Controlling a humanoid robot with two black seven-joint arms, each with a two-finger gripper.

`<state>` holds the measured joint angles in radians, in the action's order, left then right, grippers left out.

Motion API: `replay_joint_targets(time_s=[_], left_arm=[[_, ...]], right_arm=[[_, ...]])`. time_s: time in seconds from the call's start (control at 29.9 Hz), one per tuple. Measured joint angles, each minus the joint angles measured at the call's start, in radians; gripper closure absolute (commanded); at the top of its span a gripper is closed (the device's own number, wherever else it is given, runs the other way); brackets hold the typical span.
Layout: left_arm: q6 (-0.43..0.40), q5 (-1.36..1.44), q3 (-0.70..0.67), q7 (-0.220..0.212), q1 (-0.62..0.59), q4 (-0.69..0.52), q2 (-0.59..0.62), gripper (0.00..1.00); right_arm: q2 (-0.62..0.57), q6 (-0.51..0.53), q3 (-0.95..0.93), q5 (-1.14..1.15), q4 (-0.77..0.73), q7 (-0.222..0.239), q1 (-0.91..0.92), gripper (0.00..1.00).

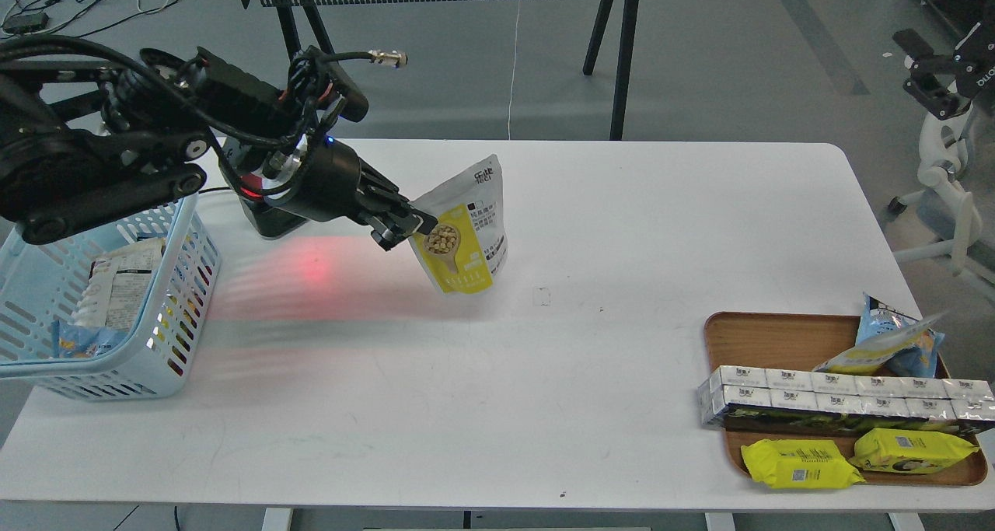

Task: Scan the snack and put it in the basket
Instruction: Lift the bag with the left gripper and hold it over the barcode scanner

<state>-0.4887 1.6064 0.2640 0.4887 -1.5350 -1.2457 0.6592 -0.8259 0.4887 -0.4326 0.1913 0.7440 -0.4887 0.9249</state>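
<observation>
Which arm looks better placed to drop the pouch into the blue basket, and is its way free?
Probably the left arm: its gripper already holds the snack, and the basket stands just to its left with an open top. Only the scanner sits near that path.

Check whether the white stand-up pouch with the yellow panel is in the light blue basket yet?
Out. The white-and-yellow pouch hangs tilted in the left end effector above the white table, right of the light blue slotted basket.

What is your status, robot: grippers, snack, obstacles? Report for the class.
Left gripper shut on snack, held above table. Right gripper in view. Basket at left, path looks clear.
</observation>
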Motion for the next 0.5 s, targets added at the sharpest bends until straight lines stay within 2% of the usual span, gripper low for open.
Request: replay_joint_targets(time_s=[0.17,0.5], left_arm=[[0.0,0.002,0.005,0.0,-0.03,0.01,0.061,1.0],[0.0,0.019,0.032,0.0,-0.017,0.024,0.179,0.99]], right_arm=[[0.004,0.0,-0.011,0.0,0.0,0.0,0.0,0.02],[0.007,0.0,-0.027,0.0,0.0,0.0,-0.001,0.02]])
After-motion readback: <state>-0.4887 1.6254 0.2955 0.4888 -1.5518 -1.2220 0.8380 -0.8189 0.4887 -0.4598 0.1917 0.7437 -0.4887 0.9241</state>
